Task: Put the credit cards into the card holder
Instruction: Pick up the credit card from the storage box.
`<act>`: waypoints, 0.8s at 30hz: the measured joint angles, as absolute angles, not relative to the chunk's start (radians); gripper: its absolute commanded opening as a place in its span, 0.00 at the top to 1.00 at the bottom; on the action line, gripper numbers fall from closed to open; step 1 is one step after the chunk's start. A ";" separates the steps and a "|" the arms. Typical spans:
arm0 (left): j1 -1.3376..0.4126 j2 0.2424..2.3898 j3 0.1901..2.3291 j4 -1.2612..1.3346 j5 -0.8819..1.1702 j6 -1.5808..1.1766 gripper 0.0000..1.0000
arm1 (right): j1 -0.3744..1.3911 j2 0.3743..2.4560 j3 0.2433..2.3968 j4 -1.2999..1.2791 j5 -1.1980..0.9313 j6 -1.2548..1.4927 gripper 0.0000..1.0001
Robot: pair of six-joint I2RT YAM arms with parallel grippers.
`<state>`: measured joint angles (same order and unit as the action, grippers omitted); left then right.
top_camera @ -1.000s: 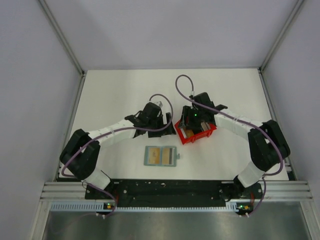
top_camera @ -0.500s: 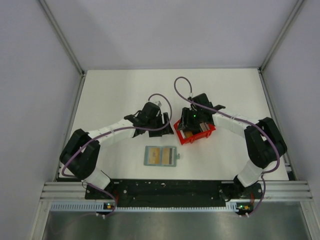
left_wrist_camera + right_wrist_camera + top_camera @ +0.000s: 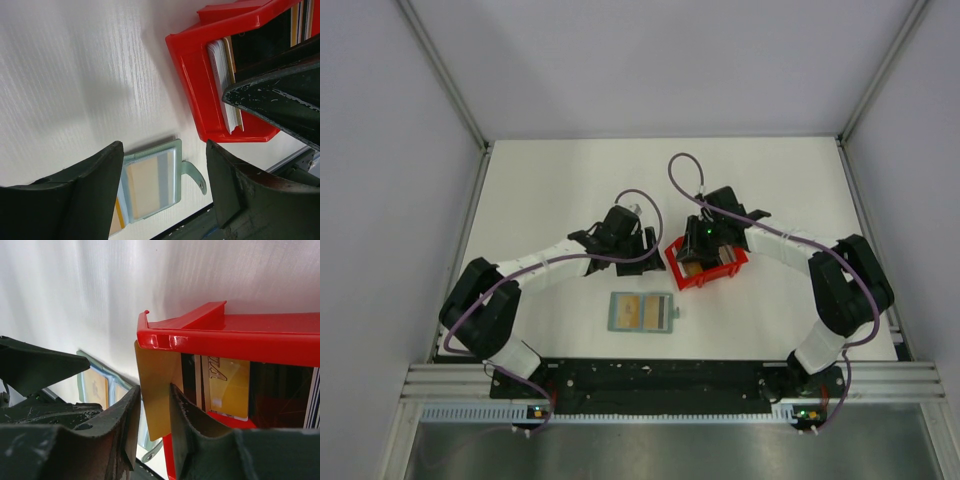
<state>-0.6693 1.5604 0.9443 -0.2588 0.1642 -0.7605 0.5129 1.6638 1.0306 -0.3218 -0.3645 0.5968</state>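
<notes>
White table [image 3: 550, 190], red bin [image 3: 705, 268] mid-table, card holder [image 3: 641, 312] lying open near it, closer to the bases. Right gripper [image 3: 154, 390] is down in the bin, jaws narrow, closing on one tan card [image 3: 150, 365] at the corner. Left gripper [image 3: 164, 147] hangs wide open beside the bin w/ nothing in it. Imo pull the card straight up so it clears the rim w/o dragging the bin.

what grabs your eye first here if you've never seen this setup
The bright red bin, just right of mid-table, stands out, with cards standing on edge inside it. The right pincer is at its corner, closing on a tan card. Toward the near edge the grey-green card holder lies open, and the open left pincer hangs beside the bin.
</notes>
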 measured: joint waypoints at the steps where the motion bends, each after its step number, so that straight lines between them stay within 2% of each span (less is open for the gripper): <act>1: -0.669 1.560 0.944 -0.259 0.164 -0.760 0.30 | 0.513 1.664 1.031 -0.322 -0.364 0.598 0.74; 24: -0.667 1.560 0.936 -0.254 0.168 -0.763 0.32 | 0.472 1.649 1.027 -0.321 -0.355 0.597 0.86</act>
